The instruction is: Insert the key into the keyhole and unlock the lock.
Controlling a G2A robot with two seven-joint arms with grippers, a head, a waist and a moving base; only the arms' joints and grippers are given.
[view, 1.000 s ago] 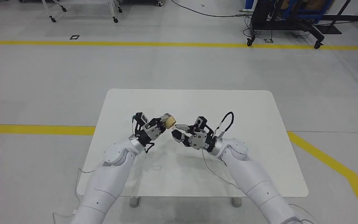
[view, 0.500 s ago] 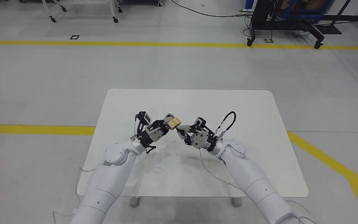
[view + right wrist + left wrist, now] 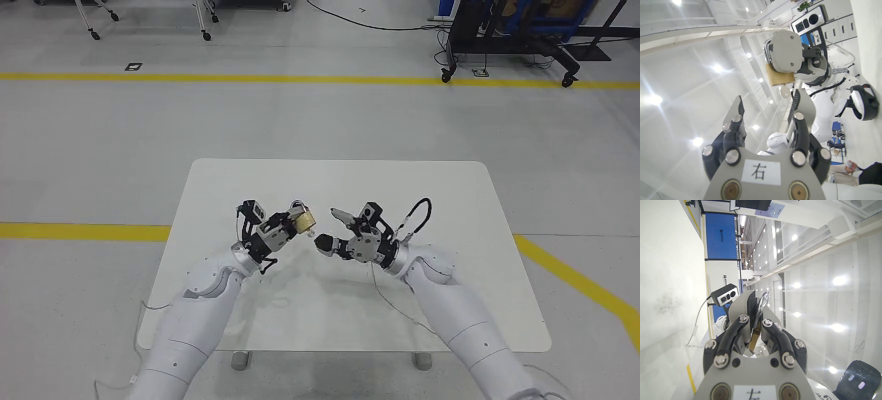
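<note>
Backing off to the right since half a second ago, the right pincer (image 3: 328,228) has come away from the lock (image 3: 303,217), and its fingers now stand spread apart with nothing between them. The left pincer (image 3: 293,218) and the lock sit a little farther left than they did.

Above the middle of the white bench (image 3: 440,190), the left pincer is clamped on the brass lock (image 3: 755,337), held clear of the surface. In the left wrist view the silver shackle (image 3: 763,301) rises between the two fingers.

From the right wrist view, the lock (image 3: 780,77) hangs below one pad of the left pincer (image 3: 785,55). The key (image 3: 784,92) sticks out of the lock's lower face, its pale round head free. The right pincer (image 3: 768,98) is just short of that head, one ribbed fingertip close beside it. I cannot tell whether the two touch.
</note>
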